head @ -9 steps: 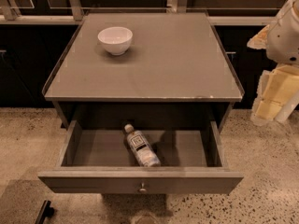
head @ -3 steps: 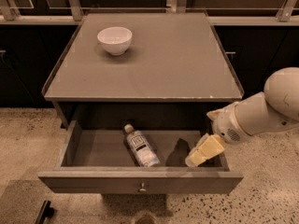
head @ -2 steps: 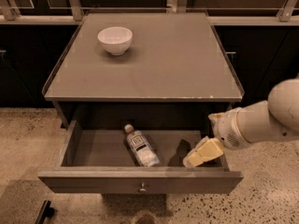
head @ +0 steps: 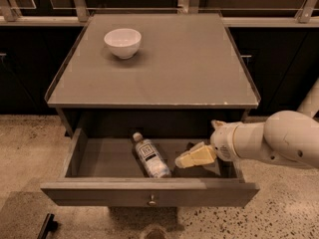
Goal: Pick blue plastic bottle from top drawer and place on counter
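The blue plastic bottle (head: 150, 155) lies on its side in the open top drawer (head: 149, 194), white cap toward the back, dark label up. The drawer's front panel has a small round knob at its centre. My gripper (head: 185, 160) reaches in from the right, inside the drawer, just right of the bottle's bottom end and a short gap from it. The cream fingers (head: 197, 156) point left toward the bottle. The counter (head: 164, 68) is the grey-brown cabinet top above the drawer.
A white bowl (head: 122, 42) stands on the counter at the back left. My white arm (head: 274, 141) crosses over the drawer's right side. Dark cabinets with metal rails stand behind. Speckled floor lies around the cabinet.
My arm has come in from the far right and lowered into the drawer. Over the last second the gripper has moved left, closer to the bottle. The bottle has not moved.
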`<action>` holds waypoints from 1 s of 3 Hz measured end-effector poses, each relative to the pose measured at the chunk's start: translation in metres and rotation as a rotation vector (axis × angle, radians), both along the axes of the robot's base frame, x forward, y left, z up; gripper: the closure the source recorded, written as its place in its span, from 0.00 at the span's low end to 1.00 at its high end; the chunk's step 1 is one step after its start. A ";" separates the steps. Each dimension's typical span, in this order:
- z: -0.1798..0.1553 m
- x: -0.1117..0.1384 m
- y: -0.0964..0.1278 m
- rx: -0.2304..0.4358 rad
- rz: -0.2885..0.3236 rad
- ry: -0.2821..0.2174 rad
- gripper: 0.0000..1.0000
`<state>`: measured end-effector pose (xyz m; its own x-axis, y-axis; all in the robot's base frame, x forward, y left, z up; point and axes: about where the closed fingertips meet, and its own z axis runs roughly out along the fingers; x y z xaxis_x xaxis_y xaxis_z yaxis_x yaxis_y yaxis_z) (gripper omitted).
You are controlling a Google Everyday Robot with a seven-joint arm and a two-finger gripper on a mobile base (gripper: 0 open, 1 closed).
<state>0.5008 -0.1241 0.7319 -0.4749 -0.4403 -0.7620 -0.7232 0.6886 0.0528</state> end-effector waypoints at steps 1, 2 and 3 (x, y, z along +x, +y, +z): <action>-0.011 0.035 0.038 0.026 -0.008 -0.043 0.00; -0.010 0.036 0.041 0.027 -0.004 -0.044 0.00; -0.019 0.034 0.049 0.064 -0.034 -0.050 0.00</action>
